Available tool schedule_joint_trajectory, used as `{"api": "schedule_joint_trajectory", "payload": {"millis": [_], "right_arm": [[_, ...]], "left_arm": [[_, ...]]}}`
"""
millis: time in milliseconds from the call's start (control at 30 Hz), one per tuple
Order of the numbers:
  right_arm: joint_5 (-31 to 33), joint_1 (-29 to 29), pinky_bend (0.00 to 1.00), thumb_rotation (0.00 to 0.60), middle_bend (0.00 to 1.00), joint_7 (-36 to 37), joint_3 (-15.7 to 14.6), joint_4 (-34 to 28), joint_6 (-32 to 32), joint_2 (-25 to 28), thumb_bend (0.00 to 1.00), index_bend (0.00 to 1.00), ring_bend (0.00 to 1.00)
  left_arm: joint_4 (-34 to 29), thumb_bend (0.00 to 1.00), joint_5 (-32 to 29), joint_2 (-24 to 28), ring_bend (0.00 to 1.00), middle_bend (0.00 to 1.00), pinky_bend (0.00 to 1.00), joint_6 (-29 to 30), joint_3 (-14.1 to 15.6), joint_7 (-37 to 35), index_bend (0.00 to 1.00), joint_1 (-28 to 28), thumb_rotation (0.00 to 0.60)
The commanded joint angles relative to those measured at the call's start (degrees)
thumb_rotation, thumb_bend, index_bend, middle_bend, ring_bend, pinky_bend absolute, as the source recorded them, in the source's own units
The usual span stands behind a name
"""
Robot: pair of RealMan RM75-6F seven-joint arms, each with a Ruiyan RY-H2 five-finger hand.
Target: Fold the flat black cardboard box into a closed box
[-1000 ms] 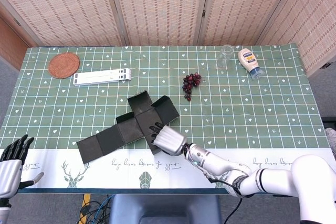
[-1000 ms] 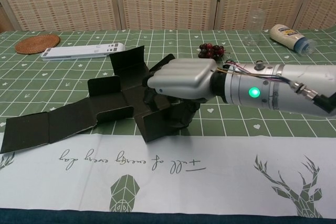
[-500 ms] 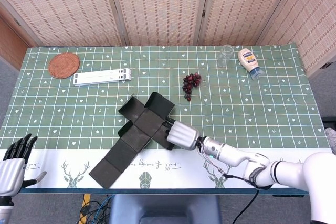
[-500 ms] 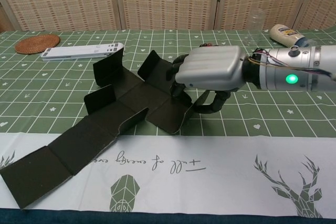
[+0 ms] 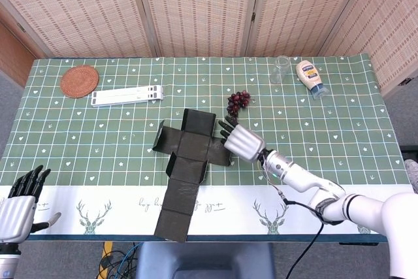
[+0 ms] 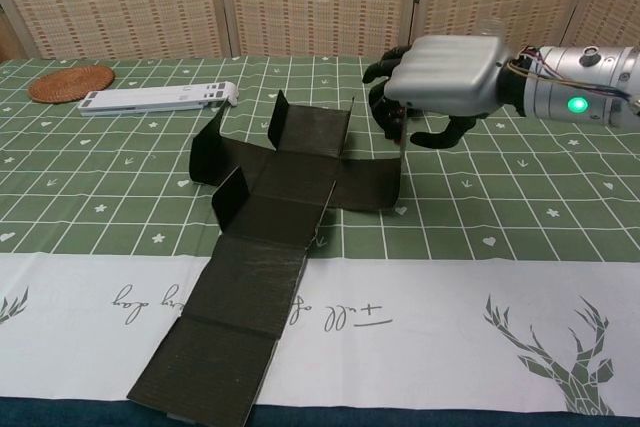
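Right hand [image 5: 240,140] hovers at the right flap of the black cardboard box [image 5: 185,173], fingers loosely curled, holding nothing. The box lies unfolded on the worktop [image 5: 339,129], just near-side of the grapes [image 5: 238,102], its long axis now running toward the robot; a second ago it lay slanted leftward. Left hand [image 5: 18,206] waits spread and empty, well apart.
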Motion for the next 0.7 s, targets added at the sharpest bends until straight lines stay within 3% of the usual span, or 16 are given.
{"api": "schedule_joint_trajectory", "payload": {"millis": [33,233,400,700], "right_arm": [[7.2,-1.5,0.06,0.6,0.23,-6.7,3.7,-3.5,-1.0,-0.5,0.46,0.28,0.08],[9.0,-1.5,0.05,0.6,0.2,-3.2,5.6,-12.5,-1.4,3.0,0.46,0.23,0.05],[6.2,-0.7,0.05,0.6,0.22,0.5,4.4,-17.7,-2.2,3.5,0.46,0.23,0.05],[5.8,2.0,0.05,0.6,0.23,-5.6,2.6,-13.1,-5.8,-2.9,0.46,0.31,0.05]], "left_arm": [[0.0,0.14,0.0,0.1,0.0,0.0,0.08,0.0,0.0,0.0,0.03,0.0,0.6],[0.3,0.14,0.1,0.1,0.0,0.0,0.08,0.2,0.0,-0.6,0.03,0.1,0.6],[0.6,0.14,0.2,-0.1,0.0,0.0,0.08,0.1,0.0,-1.0,0.03,0.0,0.6],[1.2,0.14,0.3,0.0,0.0,0.0,0.08,0.8,0.4,-1.8,0.03,0.7,0.6]]}}
